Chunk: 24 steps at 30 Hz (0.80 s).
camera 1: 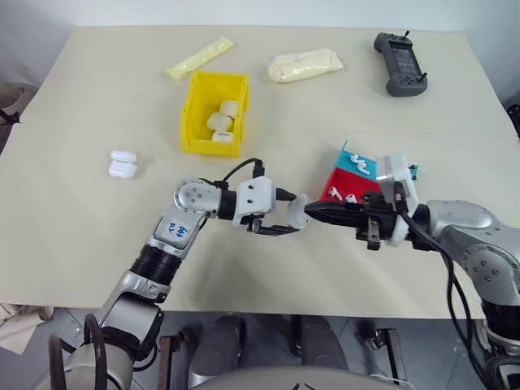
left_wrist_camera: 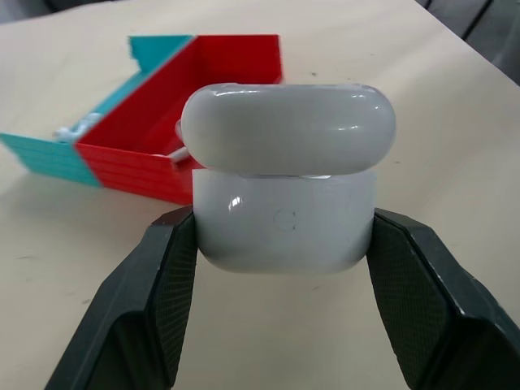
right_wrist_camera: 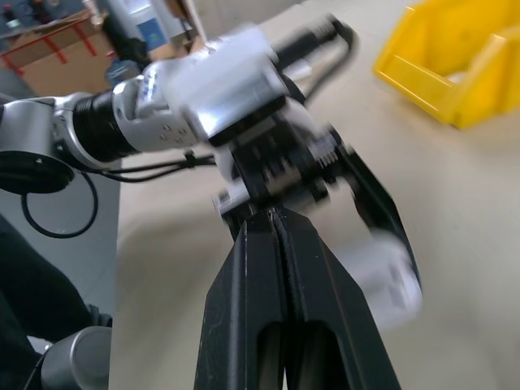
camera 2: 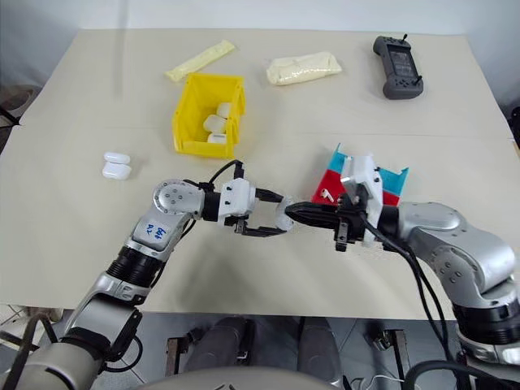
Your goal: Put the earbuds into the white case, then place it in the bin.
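White case (left_wrist_camera: pixel 286 219) upright, lid ajar, in left gripper (left_wrist_camera: pixel 280 268).

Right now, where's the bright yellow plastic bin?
In the left eye view the bright yellow plastic bin sits on the table's far left-centre, holding several white cases, with a pale yellow packet just beyond it.

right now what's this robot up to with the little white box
The left gripper is clamped on a white case above the table, its lid slightly ajar. The right gripper, fingers shut, points at it from the red and teal tray, where earbuds lie. The yellow bin already holds several cases.
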Motion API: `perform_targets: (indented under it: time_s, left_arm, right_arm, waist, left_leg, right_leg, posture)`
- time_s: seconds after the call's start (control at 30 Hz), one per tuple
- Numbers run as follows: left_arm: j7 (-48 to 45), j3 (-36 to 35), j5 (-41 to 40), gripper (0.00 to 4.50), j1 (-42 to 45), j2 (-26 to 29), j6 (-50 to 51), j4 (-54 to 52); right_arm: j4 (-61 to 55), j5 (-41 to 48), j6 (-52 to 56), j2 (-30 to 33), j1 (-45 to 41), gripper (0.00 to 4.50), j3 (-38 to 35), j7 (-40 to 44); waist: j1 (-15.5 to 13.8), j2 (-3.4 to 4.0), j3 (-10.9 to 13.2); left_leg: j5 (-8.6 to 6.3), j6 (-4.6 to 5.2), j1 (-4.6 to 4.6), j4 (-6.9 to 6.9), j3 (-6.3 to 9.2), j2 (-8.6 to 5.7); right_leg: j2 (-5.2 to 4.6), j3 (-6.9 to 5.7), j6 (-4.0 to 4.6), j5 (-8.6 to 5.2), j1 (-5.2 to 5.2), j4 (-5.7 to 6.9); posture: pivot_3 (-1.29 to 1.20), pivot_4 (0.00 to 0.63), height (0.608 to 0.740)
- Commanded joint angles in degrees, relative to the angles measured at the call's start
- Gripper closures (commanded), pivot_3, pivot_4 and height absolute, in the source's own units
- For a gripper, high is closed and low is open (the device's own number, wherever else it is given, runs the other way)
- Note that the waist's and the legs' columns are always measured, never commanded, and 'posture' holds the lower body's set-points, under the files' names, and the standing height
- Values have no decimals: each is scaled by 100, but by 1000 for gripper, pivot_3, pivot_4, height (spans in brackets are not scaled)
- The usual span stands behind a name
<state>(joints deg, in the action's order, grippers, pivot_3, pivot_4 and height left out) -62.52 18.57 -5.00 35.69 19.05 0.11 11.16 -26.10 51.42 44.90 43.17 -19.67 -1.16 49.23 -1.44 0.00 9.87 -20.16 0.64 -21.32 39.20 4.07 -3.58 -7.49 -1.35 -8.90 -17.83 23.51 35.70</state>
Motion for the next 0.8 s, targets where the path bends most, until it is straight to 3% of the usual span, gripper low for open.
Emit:
perform_targets:
  time_s: [0.03, 0.33, 0.57, 0.77, 0.8]
  left_arm:
    - [54, 10, 7, 1729, 47, -6, 31, -263]
    - [104, -135, -143, 1729, -29, -36, -102, -276]
    - [4, -415, -501, 1729, -185, -4, -183, -396]
    - [155, -1014, -1112, 1729, -715, 211, 252, -1009]
    - [335, -1189, -1217, 1729, -842, 191, 310, -1135]
  right_arm:
    - [13, -136, 156, -104, -193, 4464, 177, -158]
    - [264, -691, 118, 110, 144, 4464, 149, -44]
    - [365, -889, -291, 364, 912, 4464, -493, 182]
    - [122, -690, -1026, -72, 1445, 4464, -1601, 38]
    - [65, -744, -1034, -28, 1571, 4296, -1715, 26]
  waist:
    - [0, 0, 0]
    - [-7, 0, 0]
    - [-8, 0, 0]
    - [13, 0, 0]
    - [6, 0, 0]
  left_leg:
    - [0, 0, 0, 0, 0, 0]
    - [0, 0, -1, 1, 2, -4]
    - [0, 0, 0, 1, 0, -4]
    - [0, -1, 2, -2, -2, 4]
    - [1, -2, 3, -3, -2, 5]
  right_leg:
    - [0, 0, 0, 0, 0, 0]
    - [-4, -1, 0, 0, 0, 2]
    - [-4, 0, 0, 0, 0, 4]
    - [1, 3, 0, 0, 2, 5]
    - [1, 3, 0, 0, 3, 7]
  posture:
    - [0, 150, 740]
    - [0, 150, 740]
    - [0, 150, 740]
    - [0, 150, 740]
    - [0, 150, 740]
